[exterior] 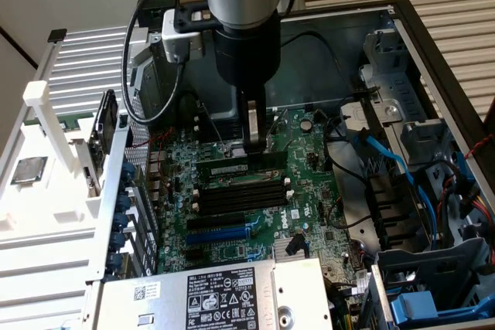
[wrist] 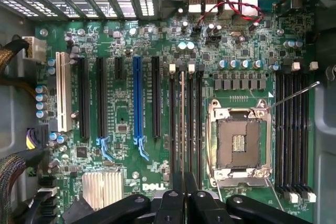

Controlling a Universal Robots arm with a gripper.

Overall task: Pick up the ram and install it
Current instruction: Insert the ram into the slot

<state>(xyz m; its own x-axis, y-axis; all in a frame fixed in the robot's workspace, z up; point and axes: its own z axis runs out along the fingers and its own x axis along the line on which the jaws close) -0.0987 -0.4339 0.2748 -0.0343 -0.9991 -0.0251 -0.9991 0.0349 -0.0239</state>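
Green ram (exterior: 226, 168) broadside in exterior view, edge-on from wrist, jaws apparently clamping it

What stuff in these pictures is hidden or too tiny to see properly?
- Exterior view: the tool covers part of the ram's top edge near the middle, so that part is hidden.
- Wrist view: the ram shows edge-on, so its chips are hidden.
- Exterior view: the writing on the white label is too small to read.
- Exterior view: the top edge cuts off the arm.
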